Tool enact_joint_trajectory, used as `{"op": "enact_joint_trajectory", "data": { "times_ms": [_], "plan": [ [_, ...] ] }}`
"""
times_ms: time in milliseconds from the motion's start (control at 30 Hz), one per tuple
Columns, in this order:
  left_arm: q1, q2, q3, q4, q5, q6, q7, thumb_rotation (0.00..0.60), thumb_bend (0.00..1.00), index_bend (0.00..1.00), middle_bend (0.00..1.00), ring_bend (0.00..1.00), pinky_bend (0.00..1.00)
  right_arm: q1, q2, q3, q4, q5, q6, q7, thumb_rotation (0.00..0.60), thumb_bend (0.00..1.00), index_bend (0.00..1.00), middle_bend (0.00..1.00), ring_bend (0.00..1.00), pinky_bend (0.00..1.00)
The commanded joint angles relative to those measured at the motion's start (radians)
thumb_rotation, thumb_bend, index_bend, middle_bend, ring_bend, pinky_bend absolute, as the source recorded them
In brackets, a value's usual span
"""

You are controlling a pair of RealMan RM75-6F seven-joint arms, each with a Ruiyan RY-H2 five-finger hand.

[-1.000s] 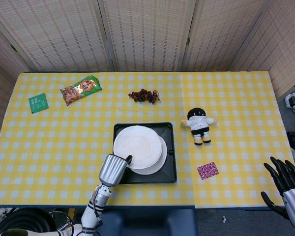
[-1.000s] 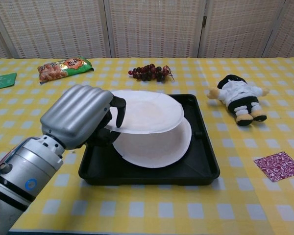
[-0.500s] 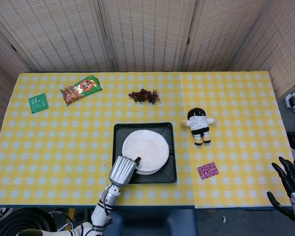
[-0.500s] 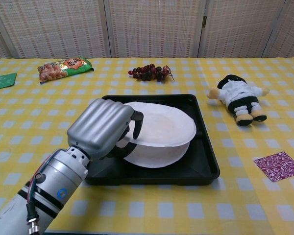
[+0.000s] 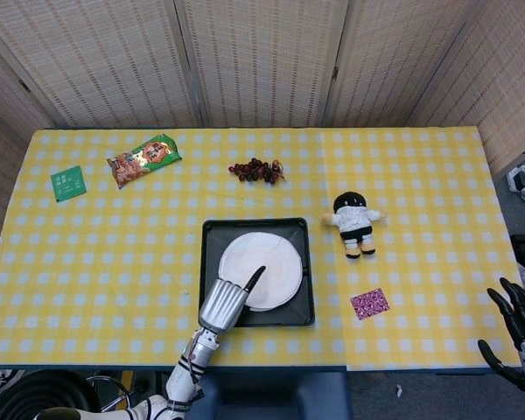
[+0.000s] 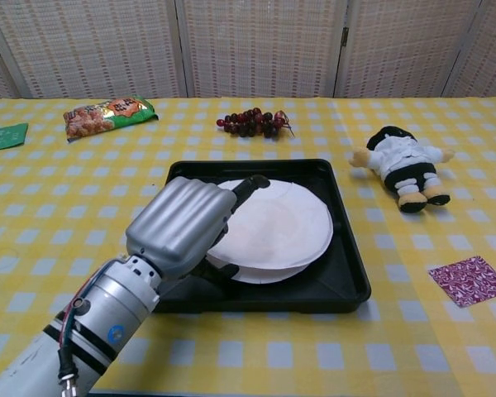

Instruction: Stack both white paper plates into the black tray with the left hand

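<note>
The black tray (image 5: 299,302) (image 6: 347,281) sits at the table's near middle. Both white paper plates lie in it, the upper plate (image 5: 264,267) (image 6: 277,227) on the lower one, whose rim (image 6: 260,275) shows just beneath at the front. My left hand (image 5: 226,303) (image 6: 182,227) is over the tray's near-left corner, with a finger (image 5: 255,279) (image 6: 250,185) stretched straight across the upper plate's left edge and no longer curled on the rim. My right hand (image 5: 518,322) hangs off the table's near-right corner with fingers spread, holding nothing.
A snack bag (image 5: 144,159) (image 6: 109,114) and a green card (image 5: 68,183) (image 6: 4,136) lie far left. Grapes (image 5: 257,170) (image 6: 252,123) lie behind the tray. A small doll (image 5: 355,223) (image 6: 401,165) and a purple patch (image 5: 369,304) (image 6: 469,279) are to its right.
The left hand carried the upper plate rightward and down onto the lower plate in the tray. Its finger then straightened off the plate's rim. The right hand stayed at about the same height.
</note>
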Motion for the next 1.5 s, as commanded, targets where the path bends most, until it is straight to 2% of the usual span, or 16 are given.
{"op": "enact_joint_trajectory", "data": {
  "times_ms": [33,167,300,500,533,567,600,700,733,833,1000,1133,1267,1500],
  "plan": [
    [0.006,0.031,0.012,-0.058,0.001,-0.013,0.038,0.600,0.19,0.15,1.00,1.00,1.00,0.002,-0.001,0.000,-0.001,0.000,-0.005,-0.003,0.600,0.37,0.00,0.00,0.00,0.00],
    [0.015,0.083,0.018,-0.161,-0.009,-0.029,0.098,0.600,0.18,0.15,1.00,1.00,1.00,0.004,-0.003,0.000,-0.001,-0.002,-0.011,-0.009,0.600,0.37,0.00,0.00,0.00,0.00],
    [0.027,0.156,0.022,-0.274,0.016,0.003,0.143,0.600,0.18,0.15,1.00,1.00,1.00,0.007,-0.005,-0.004,-0.003,-0.009,-0.019,-0.016,0.600,0.37,0.00,0.00,0.00,0.00],
    [0.086,0.356,0.025,-0.448,0.054,0.101,0.173,0.600,0.18,0.14,1.00,0.99,1.00,0.003,-0.006,-0.012,-0.003,-0.033,-0.005,-0.020,0.600,0.37,0.00,0.00,0.00,0.00],
    [0.111,0.405,0.030,-0.485,0.051,0.128,0.162,0.600,0.18,0.14,1.00,0.96,1.00,0.004,-0.007,-0.012,-0.004,-0.038,-0.005,-0.023,0.600,0.37,0.00,0.00,0.00,0.00],
    [0.132,0.444,0.037,-0.514,0.042,0.144,0.147,0.600,0.18,0.14,0.94,0.87,0.97,0.006,-0.008,-0.013,-0.005,-0.040,-0.007,-0.025,0.600,0.37,0.00,0.00,0.00,0.00],
    [0.154,0.486,0.045,-0.546,0.024,0.153,0.130,0.600,0.18,0.14,0.83,0.74,0.87,0.008,-0.010,-0.013,-0.006,-0.042,-0.011,-0.028,0.600,0.37,0.00,0.00,0.00,0.00],
    [0.222,0.632,0.072,-0.641,-0.048,0.167,0.054,0.600,0.18,0.12,0.38,0.31,0.36,0.021,-0.017,-0.013,-0.012,-0.047,-0.035,-0.044,0.600,0.37,0.00,0.00,0.00,0.00],
    [0.239,0.675,0.082,-0.660,-0.063,0.166,0.014,0.600,0.18,0.11,0.28,0.20,0.23,0.027,-0.020,-0.013,-0.015,-0.048,-0.046,-0.051,0.600,0.37,0.00,0.00,0.00,0.00],
    [0.305,0.808,0.123,-0.686,-0.071,0.200,-0.136,0.600,0.18,0.09,0.13,0.03,0.03,0.048,-0.029,-0.010,-0.027,-0.046,-0.086,-0.073,0.600,0.37,0.00,0.00,0.00,0.00],
    [0.419,0.859,0.164,-0.591,0.000,0.359,-0.278,0.600,0.18,0.10,0.11,0.00,0.00,0.069,-0.048,-0.001,-0.036,-0.028,-0.131,-0.107,0.600,0.37,0.00,0.00,0.00,0.00],
    [0.455,0.900,0.172,-0.609,0.032,0.399,-0.276,0.600,0.18,0.08,0.09,0.00,0.00,0.086,-0.053,-0.001,-0.042,-0.011,-0.172,-0.112,0.600,0.36,0.00,0.00,0.00,0.00],
    [0.465,0.924,0.177,-0.650,0.018,0.364,-0.279,0.600,0.18,0.07,0.08,0.00,0.00,0.090,-0.050,-0.008,-0.046,-0.017,-0.179,-0.116,0.600,0.37,0.00,0.00,0.00,0.00],
    [0.473,0.928,0.178,-0.660,0.043,0.335,-0.267,0.600,0.18,0.07,0.07,0.00,0.00,0.088,-0.039,-0.015,-0.055,-0.022,-0.167,-0.101,0.600,0.37,0.00,0.00,0.00,0.00]
  ]
}}
